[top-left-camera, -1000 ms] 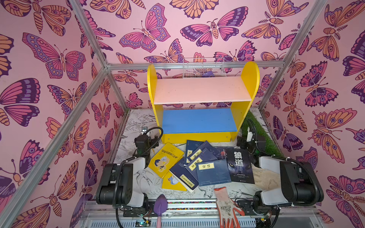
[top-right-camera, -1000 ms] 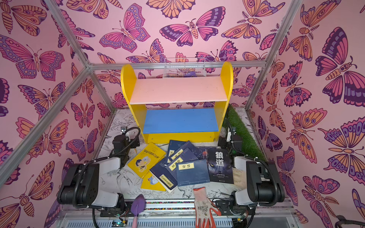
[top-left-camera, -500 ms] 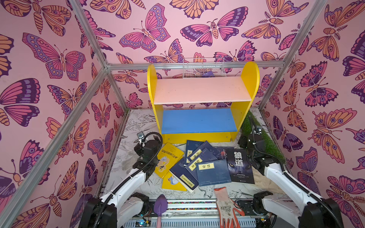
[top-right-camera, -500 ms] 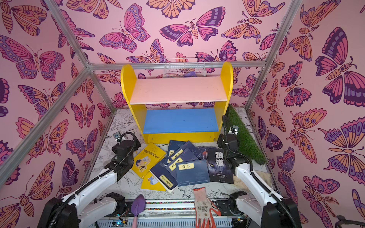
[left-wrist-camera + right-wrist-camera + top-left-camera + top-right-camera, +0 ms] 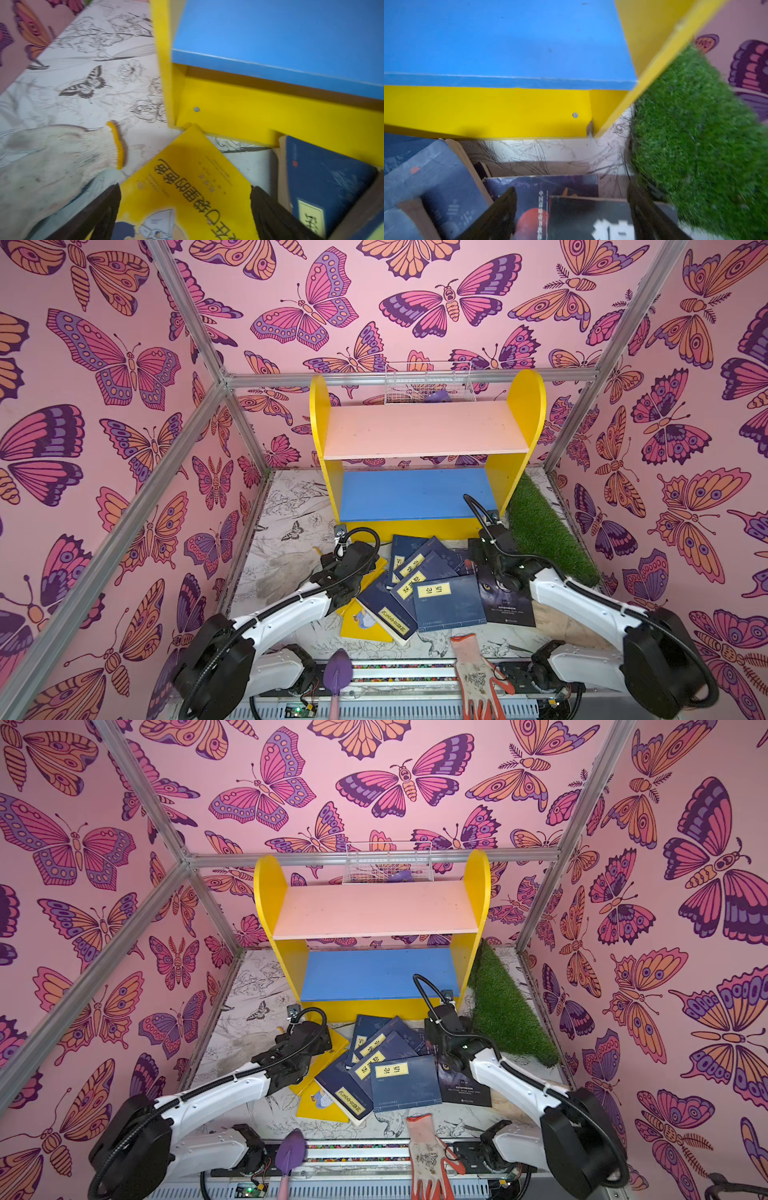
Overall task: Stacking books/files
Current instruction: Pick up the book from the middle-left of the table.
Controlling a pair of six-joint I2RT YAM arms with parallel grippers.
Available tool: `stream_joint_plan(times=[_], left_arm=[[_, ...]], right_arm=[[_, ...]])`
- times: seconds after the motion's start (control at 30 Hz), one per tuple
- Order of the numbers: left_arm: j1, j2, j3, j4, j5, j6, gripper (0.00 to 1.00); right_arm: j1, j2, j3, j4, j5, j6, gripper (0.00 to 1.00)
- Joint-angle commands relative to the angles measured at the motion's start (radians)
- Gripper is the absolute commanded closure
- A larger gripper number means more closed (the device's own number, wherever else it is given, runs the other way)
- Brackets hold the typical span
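Several thin books lie fanned on the floor in front of the shelf in both top views: navy ones with yellow labels (image 5: 449,601), a black wolf-face cover (image 5: 505,599) and two yellow cartoon covers (image 5: 363,624). My left gripper (image 5: 351,568) hovers open over the upper yellow book (image 5: 187,166), jaws wide on either side of its cover (image 5: 185,193). Over the wolf-face book (image 5: 591,216) my right gripper (image 5: 492,560) hangs open (image 5: 572,193). That book lies on a dark cover with a red disc (image 5: 533,207). Neither gripper holds anything.
A yellow shelf unit with a blue lower board (image 5: 415,493) and pink upper board stands just behind the books. Green turf (image 5: 544,531) lies to the right, a beige glove (image 5: 52,153) to the left. A white-and-orange glove (image 5: 478,672) and purple trowel (image 5: 337,672) lie at the front edge.
Both arms have unfolded from the front and reached forward. The left gripper now stands over the yellow book and the right over the wolf-face book. The books have not moved.
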Motion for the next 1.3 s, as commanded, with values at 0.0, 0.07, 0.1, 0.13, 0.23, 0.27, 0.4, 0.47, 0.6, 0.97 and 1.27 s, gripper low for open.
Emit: stream_joint_plan(times=[0.0, 0.07, 0.1, 0.13, 0.23, 0.27, 0.4, 0.47, 0.6, 0.97, 1.27], left_arm=[[-0.028, 0.074, 0.045, 0.011, 0.136, 0.053, 0.01], [-0.045, 0.097, 0.054, 0.037, 0.151, 0.068, 0.01], [-0.053, 0.107, 0.058, 0.049, 0.156, 0.075, 0.01], [-0.059, 0.114, 0.064, 0.056, 0.160, 0.084, 0.01], [-0.067, 0.130, 0.084, 0.069, 0.175, 0.113, 0.01], [-0.069, 0.133, 0.089, 0.071, 0.181, 0.122, 0.01], [-0.072, 0.133, 0.098, 0.075, 0.200, 0.133, 0.01], [-0.074, 0.132, 0.101, 0.077, 0.211, 0.140, 0.01], [-0.075, 0.135, 0.106, 0.081, 0.243, 0.157, 0.01], [-0.090, 0.152, 0.109, 0.099, 0.268, 0.167, 0.01], [-0.084, 0.105, 0.121, -0.104, 0.229, 0.126, 0.01]], right_arm=[[0.001, 0.132, 0.161, 0.004, -0.067, -0.121, 0.15], [0.001, 0.200, 0.236, -0.023, -0.071, -0.089, 0.15], [0.003, 0.230, 0.265, -0.028, -0.073, -0.049, 0.16], [0.003, 0.243, 0.280, -0.025, -0.077, -0.017, 0.16], [0.005, 0.266, 0.283, 0.039, -0.158, 0.094, 0.16], [0.007, 0.264, 0.273, 0.068, -0.197, 0.107, 0.16], [0.015, 0.263, 0.259, 0.081, -0.232, 0.153, 0.17], [0.015, 0.253, 0.251, 0.069, -0.217, 0.174, 0.16], [0.015, 0.212, 0.216, 0.028, -0.107, 0.285, 0.15], [-0.051, 0.010, 0.108, -0.212, 0.147, 0.624, 0.13], [0.164, -0.031, 0.182, -0.139, -0.210, 0.074, 0.16]])
